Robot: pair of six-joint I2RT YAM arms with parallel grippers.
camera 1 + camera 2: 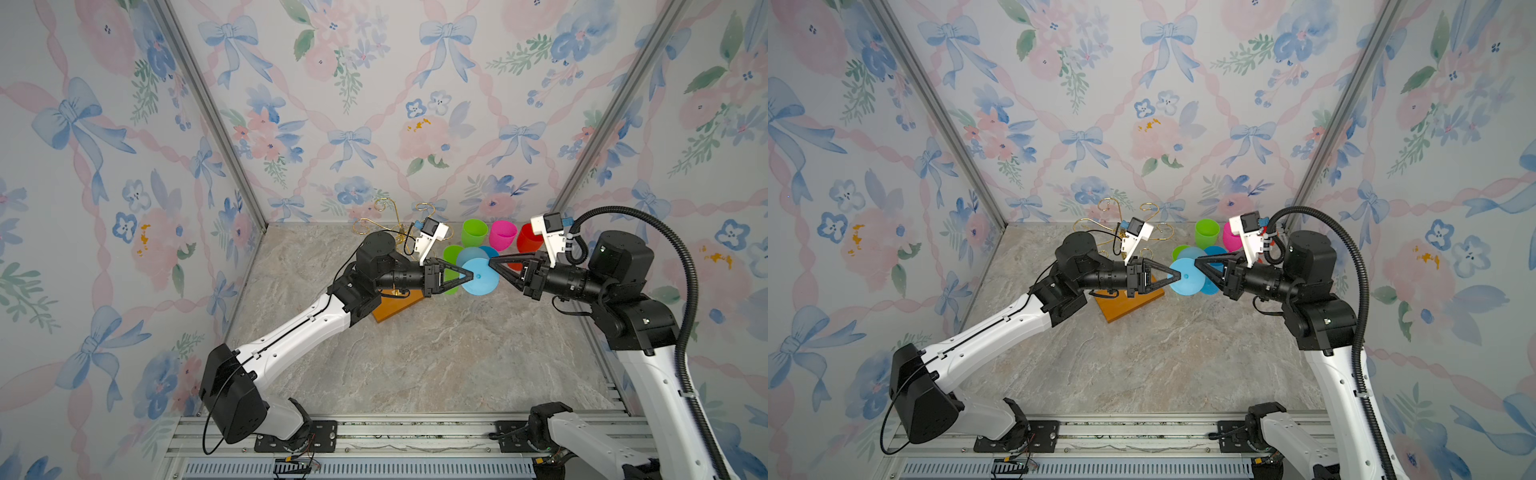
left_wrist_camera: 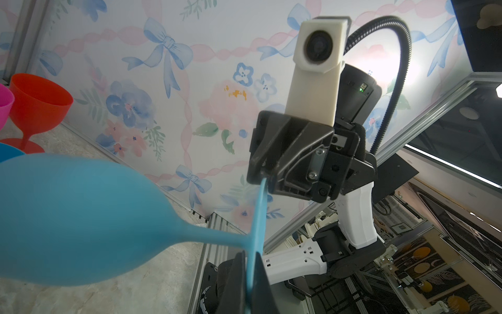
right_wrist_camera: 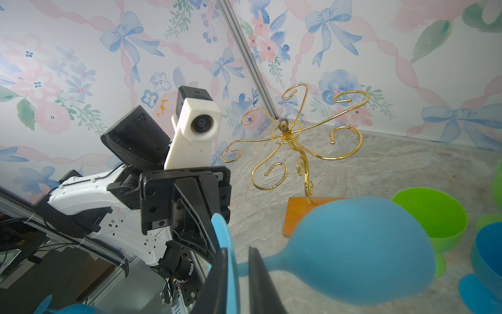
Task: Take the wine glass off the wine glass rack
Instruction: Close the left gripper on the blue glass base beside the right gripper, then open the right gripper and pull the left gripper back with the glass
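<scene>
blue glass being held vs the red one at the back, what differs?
Colour: the blue glass is light blue, the red glass red.
Support: the blue glass is in the air, its foot rim pinched in the left gripper; the red glass stands upright on the table.
Place: the blue glass is nearer the front, the red glass by the back wall.
Shared: both stemmed, opaque, off the rack.
</scene>
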